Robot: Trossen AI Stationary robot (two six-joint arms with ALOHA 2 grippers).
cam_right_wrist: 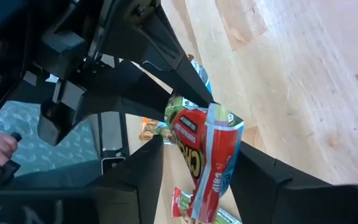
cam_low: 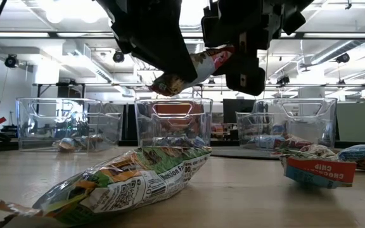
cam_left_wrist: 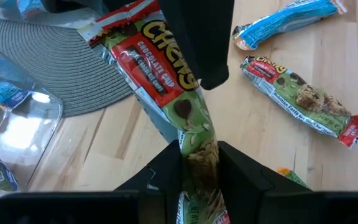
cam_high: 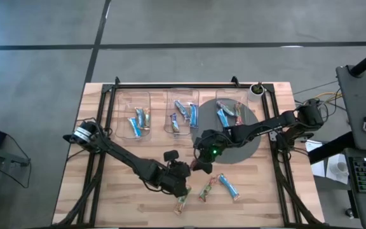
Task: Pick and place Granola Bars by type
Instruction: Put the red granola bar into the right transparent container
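Note:
One tan/green granola bar with red marks (cam_low: pixel 189 69) hangs in the air between my two grippers, above the near middle of the table. My left gripper (cam_left_wrist: pixel 199 155) is shut on one end. My right gripper (cam_right_wrist: pixel 201 149) is still part open around the other, red-seamed end. In the high view the two grippers meet, left (cam_high: pixel 184 173) and right (cam_high: pixel 202 166). Two more green bars (cam_high: pixel 182 203) (cam_high: pixel 205 189) and a blue bar (cam_high: pixel 229 186) lie flat on the wood near the table's near edge. My left gripper pinches the green bar's end (cam_left_wrist: pixel 199 146) between its two fingers, which lie along the bar. The bar is lifted clear of the table and reaches away toward the other gripper. My right gripper has the bar's red-seamed end (cam_right_wrist: pixel 213 134) between its two fingers. One finger (cam_left_wrist: pixel 197 43) lies over the printed face. That end is crumpled, and the bar is off the table.
Three clear bins (cam_high: pixel 135 114) (cam_high: pixel 183 114) (cam_high: pixel 230 109) stand in a row at the far side, each holding bars. The right bin sits on a round grey mat (cam_high: pixel 250 146). A small cup (cam_high: pixel 256 90) stands at the far right corner. Bare wood lies at the near left.

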